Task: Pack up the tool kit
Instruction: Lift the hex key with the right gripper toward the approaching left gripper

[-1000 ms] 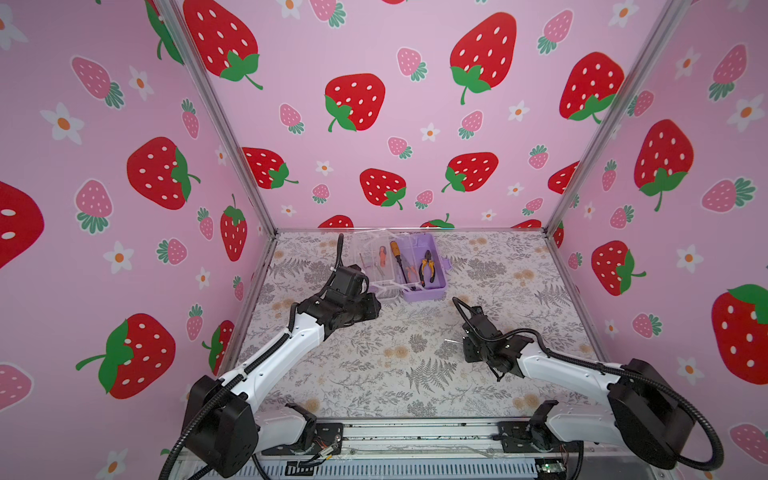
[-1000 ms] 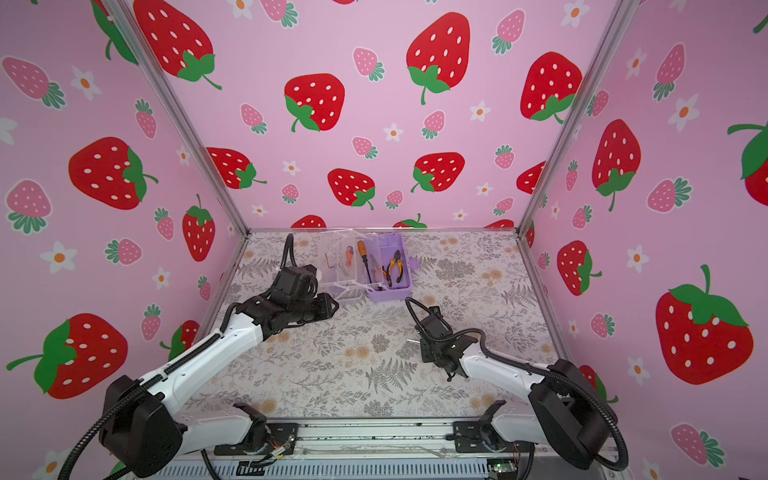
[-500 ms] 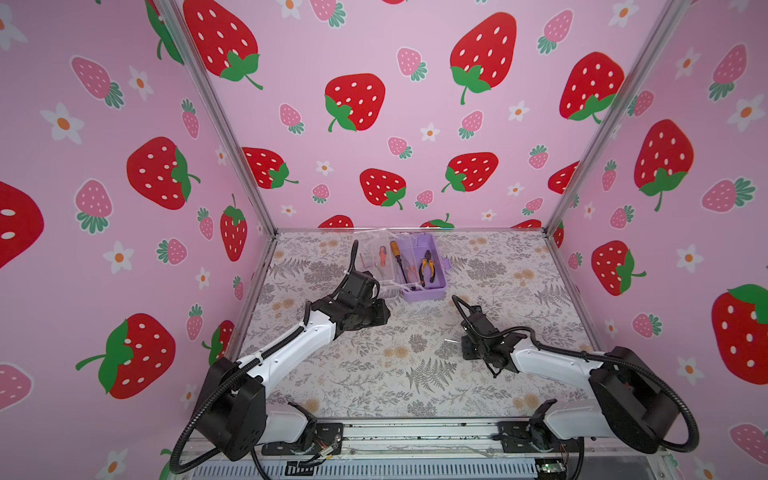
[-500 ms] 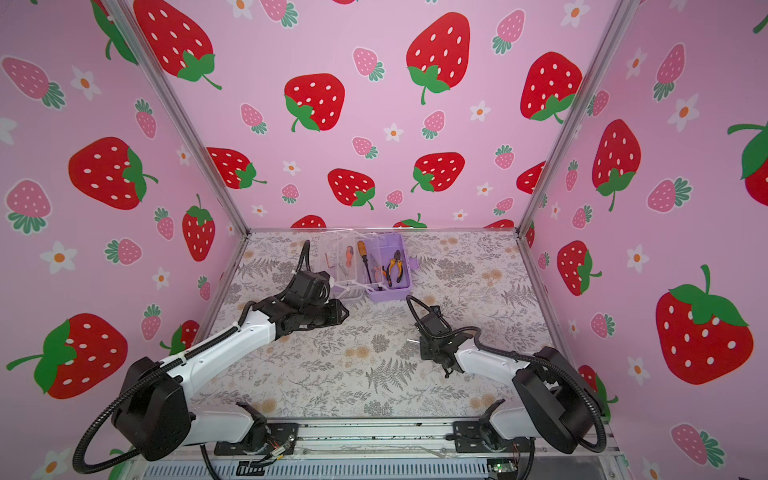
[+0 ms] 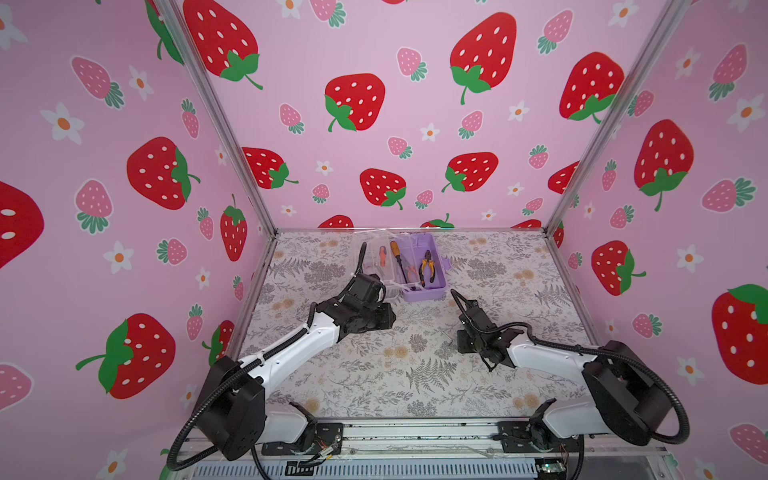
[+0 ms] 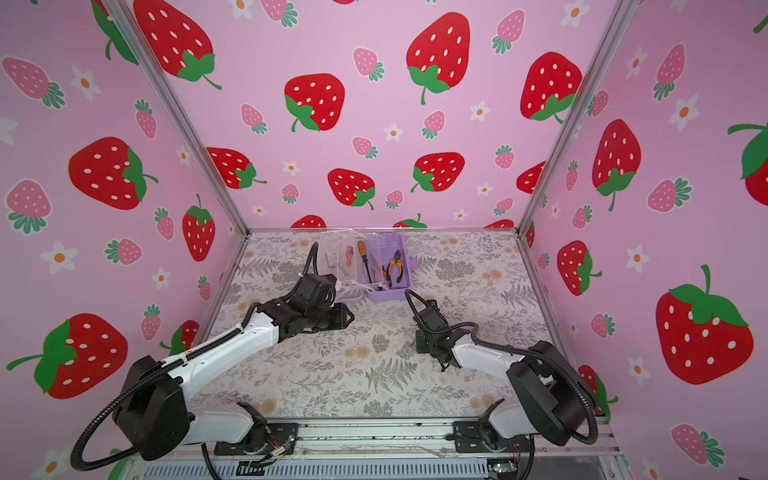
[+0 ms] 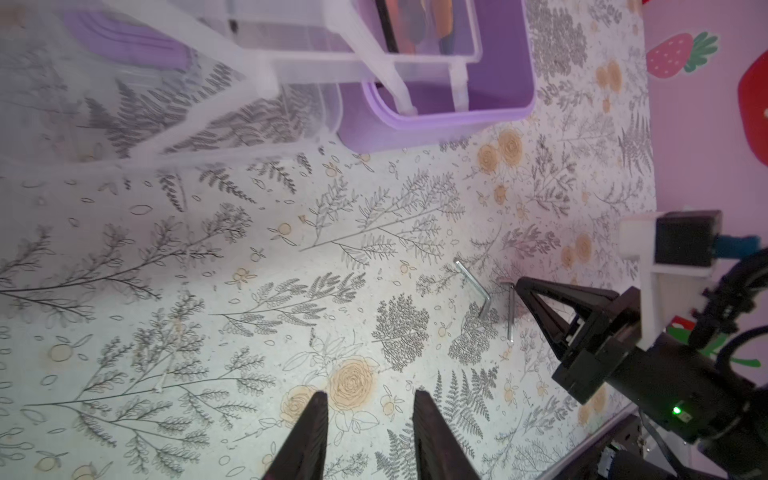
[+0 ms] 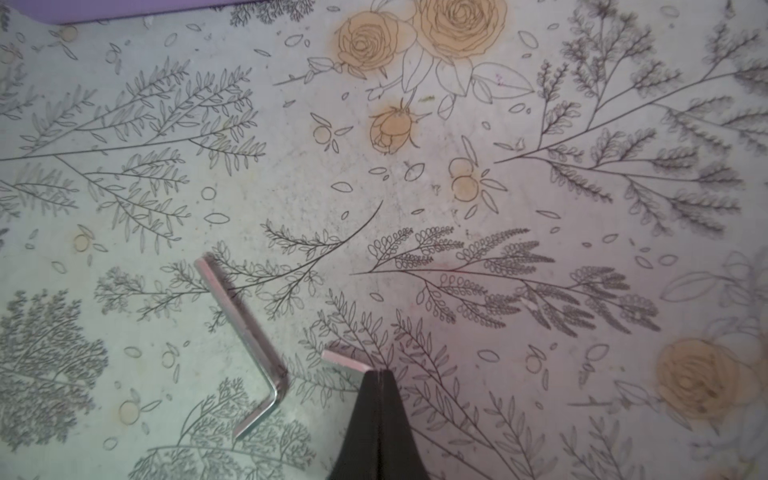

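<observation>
A lab robot booth: strawberry-print walls (image 5: pixel 395 104) on aluminium posts (image 5: pixel 224 137) enclose a floral tabletop (image 5: pixel 374 374), with two robot arms (image 5: pixel 291 353) (image 5: pixel 548 361) bolted to a front rail (image 5: pixel 415 432)

strawberry walls (image 5: pixel 395 50) (pink), floral tabletop (image 5: pixel 374 374)

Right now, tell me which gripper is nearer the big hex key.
Right. The right gripper is down beside the big hex key, tips shut at the bend of the small key. The left gripper hovers open farther off over mat.

Shiny bare-metal hex keys (image 8: pixel 242 328), smooth lilac plastic box (image 7: pixel 436 124) with clear lid (image 7: pixel 208 116), matt printed tabletop (image 8: pixel 415 187).
</observation>
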`<state>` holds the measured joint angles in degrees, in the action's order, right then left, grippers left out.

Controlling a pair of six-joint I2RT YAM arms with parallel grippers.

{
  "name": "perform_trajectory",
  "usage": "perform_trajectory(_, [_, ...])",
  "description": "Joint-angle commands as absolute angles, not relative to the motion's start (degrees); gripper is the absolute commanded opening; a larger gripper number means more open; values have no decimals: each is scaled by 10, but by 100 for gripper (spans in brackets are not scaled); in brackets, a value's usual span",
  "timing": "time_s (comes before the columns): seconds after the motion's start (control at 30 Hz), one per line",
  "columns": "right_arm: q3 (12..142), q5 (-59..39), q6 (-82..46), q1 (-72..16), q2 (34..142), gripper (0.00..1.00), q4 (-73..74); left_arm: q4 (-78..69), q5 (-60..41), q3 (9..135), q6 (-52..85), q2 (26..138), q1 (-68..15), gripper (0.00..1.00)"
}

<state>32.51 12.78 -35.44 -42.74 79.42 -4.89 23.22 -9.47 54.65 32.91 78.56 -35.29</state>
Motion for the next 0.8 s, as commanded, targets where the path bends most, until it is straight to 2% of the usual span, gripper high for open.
perform_trajectory(0.0, [324, 106, -341, -411, 760, 0, -56, 239, -93, 593, 297, 815, -392, 38])
perform_trajectory(0.17, [335, 94, -336, -404, 747, 1, -76, 237, -95, 628, 287, 864, -432, 39])
perform_trajectory(0.4, [303, 46, -353, -404, 756, 20, -58, 218, -121, 648, 294, 908, -436, 40])
perform_trajectory(0.47, [296, 38, -359, -404, 762, 22, -49, 217, -124, 651, 293, 915, -436, 40])
perform_trajectory(0.6, [290, 38, -364, -404, 779, 23, -44, 218, -130, 653, 292, 925, -436, 40])
perform_trajectory(0.77, [298, 48, -359, -407, 800, 17, -53, 214, -133, 646, 295, 927, -438, 40])
